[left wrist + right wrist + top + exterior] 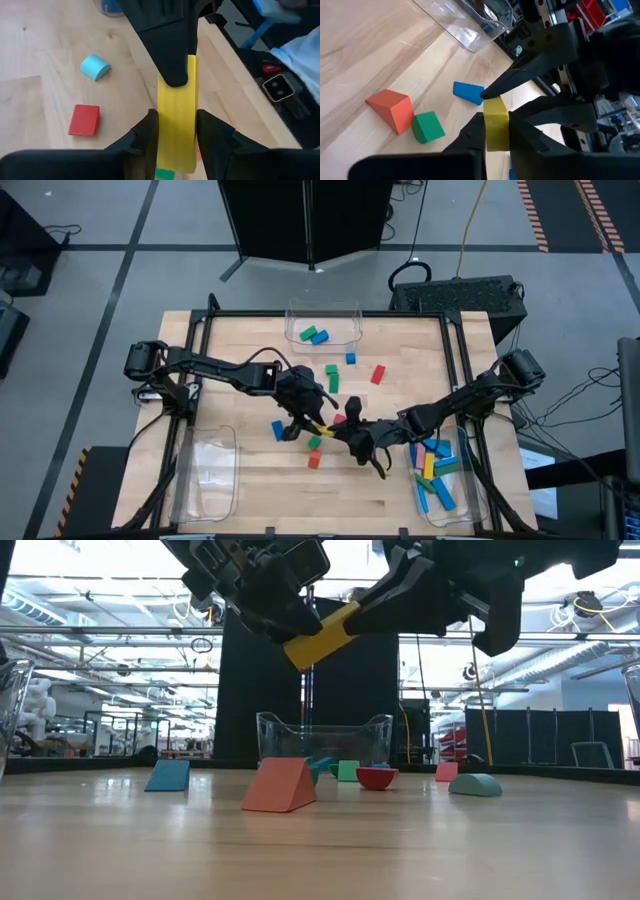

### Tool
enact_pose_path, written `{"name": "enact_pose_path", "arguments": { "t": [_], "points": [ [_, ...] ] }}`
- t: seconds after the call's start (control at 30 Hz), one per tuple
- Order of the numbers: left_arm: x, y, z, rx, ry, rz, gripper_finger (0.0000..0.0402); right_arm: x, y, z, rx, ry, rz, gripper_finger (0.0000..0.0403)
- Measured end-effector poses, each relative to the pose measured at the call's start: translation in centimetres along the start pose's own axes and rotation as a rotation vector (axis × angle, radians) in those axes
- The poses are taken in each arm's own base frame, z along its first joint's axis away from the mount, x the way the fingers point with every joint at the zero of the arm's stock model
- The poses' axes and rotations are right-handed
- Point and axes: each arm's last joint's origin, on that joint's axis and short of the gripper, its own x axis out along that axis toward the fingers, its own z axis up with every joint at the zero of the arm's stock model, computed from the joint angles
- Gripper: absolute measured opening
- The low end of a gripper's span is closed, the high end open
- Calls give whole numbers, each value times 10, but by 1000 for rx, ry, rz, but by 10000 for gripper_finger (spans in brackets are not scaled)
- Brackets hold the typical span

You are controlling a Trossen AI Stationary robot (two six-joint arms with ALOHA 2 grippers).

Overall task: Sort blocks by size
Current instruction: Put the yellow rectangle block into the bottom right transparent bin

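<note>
Low view: yellow bar (322, 637) hangs in the air above mid-table, tilted, with a pincer on each end. Looks like a handover between arms. Left gripper (176, 127) is clamped on one end of the bar, fingers flat on its two long sides. Right gripper (496, 131) has its fingers against both sides of the other end, so I read it as closed on the bar too.

My call on doing this step well: I'd confirm the right grip is firm and square before letting the left fingers part, and only then draw the left arm straight back along the bar so it doesn't twist. I judge the long bar belongs in the bin at the table's right edge (475, 500), which already holds several long pieces. A slip here would drop it onto the loose blocks below: the orange wedge (279, 785), green block (427, 127) and blue block (468, 92).

Pose: in the high view the left arm reaches from the left edge across to the middle, and the right arm comes in from the right rear corner, angled toward the front. Their tips meet near the middle, slightly toward the front. Both wrists are raised off the wood.
</note>
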Motion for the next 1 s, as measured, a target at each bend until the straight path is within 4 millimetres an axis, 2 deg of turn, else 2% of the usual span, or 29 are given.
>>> {"name": "enact_pose_path", "arguments": {
  "t": [0.4,0.6,0.87,1.0],
  "points": [
    [3,-5,1,-16,0,27,111,-11,15,6,-63,61,-54,44],
    [2,-10,4,-46,-12,30,111,-26,12,8,-22,98,-29,45],
    [-20,-13,16,-33,-68,244,112,-73,-9,15,140,181,-155,45],
    [-26,-23,22,-2,-97,318,112,-101,-20,18,214,163,-144,45]
  ]
}}
